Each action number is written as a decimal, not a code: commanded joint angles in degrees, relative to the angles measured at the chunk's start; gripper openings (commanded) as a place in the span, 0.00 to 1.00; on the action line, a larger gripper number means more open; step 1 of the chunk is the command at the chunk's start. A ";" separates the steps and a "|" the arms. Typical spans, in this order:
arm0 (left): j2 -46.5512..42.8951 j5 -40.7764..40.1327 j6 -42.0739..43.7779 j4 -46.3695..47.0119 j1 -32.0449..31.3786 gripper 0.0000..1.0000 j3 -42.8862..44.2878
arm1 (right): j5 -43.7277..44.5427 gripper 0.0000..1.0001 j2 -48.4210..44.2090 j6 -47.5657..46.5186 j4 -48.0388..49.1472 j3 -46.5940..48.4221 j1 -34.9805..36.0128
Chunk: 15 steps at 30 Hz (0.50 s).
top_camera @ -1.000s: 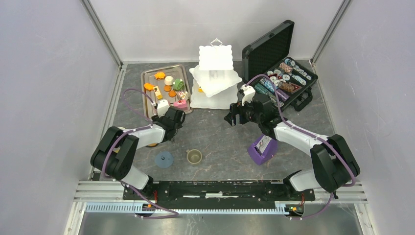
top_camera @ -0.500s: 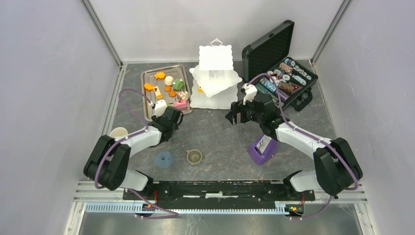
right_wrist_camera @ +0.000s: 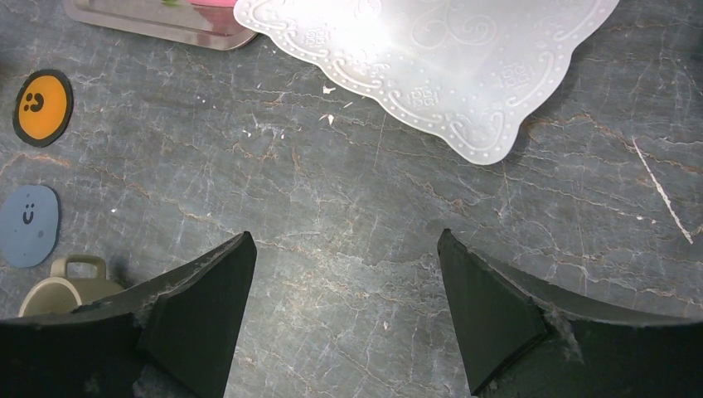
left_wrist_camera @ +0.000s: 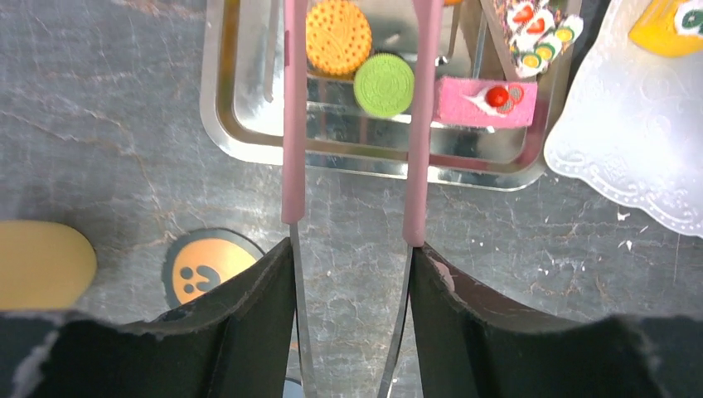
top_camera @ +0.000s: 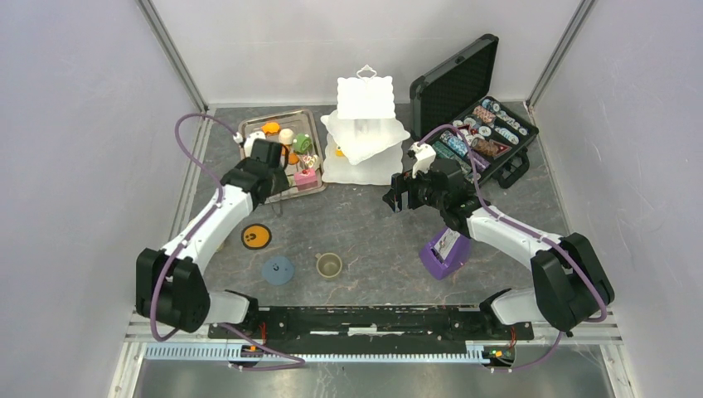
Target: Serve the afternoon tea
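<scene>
The white three-tier stand [top_camera: 365, 124] stands at the back centre, with one yellow pastry [top_camera: 339, 152] on its bottom tier [left_wrist_camera: 630, 141]. A steel tray [top_camera: 303, 114] to its left holds an orange cookie [left_wrist_camera: 337, 36], a green cookie [left_wrist_camera: 384, 83], a pink cake [left_wrist_camera: 485, 101] and others. My left gripper [top_camera: 269, 166] [left_wrist_camera: 352, 249] is shut on pink-tipped tongs [left_wrist_camera: 292, 124] that reach over the tray's near end, around the green cookie. My right gripper [top_camera: 398, 199] [right_wrist_camera: 344, 249] is open and empty above the table, just in front of the stand [right_wrist_camera: 448, 58].
An orange coaster [top_camera: 256, 236], a blue coaster [top_camera: 278, 270] and the olive cup [top_camera: 329, 265] lie front left. The yellow mug [left_wrist_camera: 37, 264] sits left of the orange coaster. An open black chip case [top_camera: 485, 133] is back right. A purple card holder [top_camera: 445, 249] is under the right arm.
My left arm has risen at the tray's near end with the tongs, uncovering the orange coaster. The right arm has hardly moved.
</scene>
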 commanded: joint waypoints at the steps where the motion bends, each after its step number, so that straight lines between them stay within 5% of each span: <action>1: 4.56 9.11 7.17 -7.78 4.67 0.56 8.33 | 0.51 0.88 -1.72 -0.58 1.18 1.07 0.34; 15: 25.01 24.26 10.14 -14.96 15.98 0.59 30.59 | 1.07 0.89 -1.29 -1.05 0.92 1.41 0.34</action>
